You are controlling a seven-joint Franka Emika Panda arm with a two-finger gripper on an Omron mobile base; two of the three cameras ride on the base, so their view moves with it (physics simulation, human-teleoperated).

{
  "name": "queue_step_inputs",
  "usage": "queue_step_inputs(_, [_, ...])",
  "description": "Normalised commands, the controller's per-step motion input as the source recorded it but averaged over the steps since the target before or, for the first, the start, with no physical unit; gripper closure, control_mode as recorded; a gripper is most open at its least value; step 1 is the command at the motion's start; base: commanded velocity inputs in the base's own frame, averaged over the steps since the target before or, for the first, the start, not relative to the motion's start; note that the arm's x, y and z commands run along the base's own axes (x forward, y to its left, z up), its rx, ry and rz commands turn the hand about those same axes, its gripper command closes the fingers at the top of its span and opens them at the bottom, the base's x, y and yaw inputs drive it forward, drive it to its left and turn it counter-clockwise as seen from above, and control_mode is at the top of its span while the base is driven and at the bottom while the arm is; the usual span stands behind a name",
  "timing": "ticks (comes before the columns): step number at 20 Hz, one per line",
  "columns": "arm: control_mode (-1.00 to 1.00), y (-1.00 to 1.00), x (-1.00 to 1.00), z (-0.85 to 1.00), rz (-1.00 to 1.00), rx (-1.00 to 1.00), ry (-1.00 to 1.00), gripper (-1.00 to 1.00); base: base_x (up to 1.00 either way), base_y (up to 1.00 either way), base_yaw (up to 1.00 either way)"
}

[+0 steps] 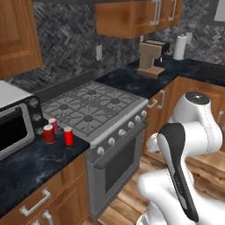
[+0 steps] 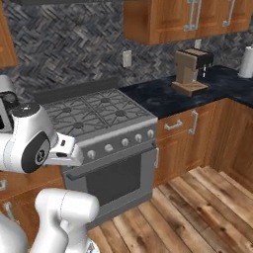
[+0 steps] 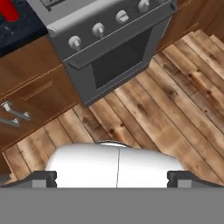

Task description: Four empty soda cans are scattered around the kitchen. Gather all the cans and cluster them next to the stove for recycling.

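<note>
Three soda cans stand close together on the black counter just left of the stove (image 1: 94,107): a plain red can (image 1: 48,134), a red-and-white can (image 1: 53,125) behind it and another red can (image 1: 68,136) nearest the stove. In the hand view a red can (image 3: 8,10) shows at the top left, above the stove's knobs (image 3: 98,29) and oven door. My gripper (image 3: 113,178) hangs low in front of the stove, over the wood floor. It is open, its fingertips (image 3: 43,178) are wide apart and nothing is between them. The stove (image 2: 99,116) is also in the right base view.
A microwave (image 1: 13,125) stands on the counter left of the cans. Right of the stove, on the corner counter, are a coffee machine (image 1: 151,59) and a paper towel roll (image 1: 179,47). Wooden cabinets (image 2: 180,131) line the counter fronts. Plank floor (image 2: 197,212) lies open before the stove.
</note>
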Motion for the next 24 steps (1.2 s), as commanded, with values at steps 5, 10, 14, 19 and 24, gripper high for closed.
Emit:
queue_step_inputs(5, [1.00,0.00,0.00,0.00,0.00,0.00,0.00,-1.00,-0.22,0.00,-0.41])
queue_step_inputs(10, [1.00,0.00,0.00,0.00,0.00,0.00,0.00,-1.00,-0.17,0.00,-0.39])
queue_step_inputs(14, [1.00,0.00,0.00,0.00,0.00,0.00,0.00,-1.00,-0.08,0.00,-0.39])
queue_step_inputs(19, [1.00,0.00,0.00,0.00,0.00,0.00,0.00,-1.00,-0.01,0.00,-0.37])
queue_step_inputs(24, [1.00,0.00,0.00,0.00,0.00,0.00,0.00,-1.00,0.00,0.00,-0.33])
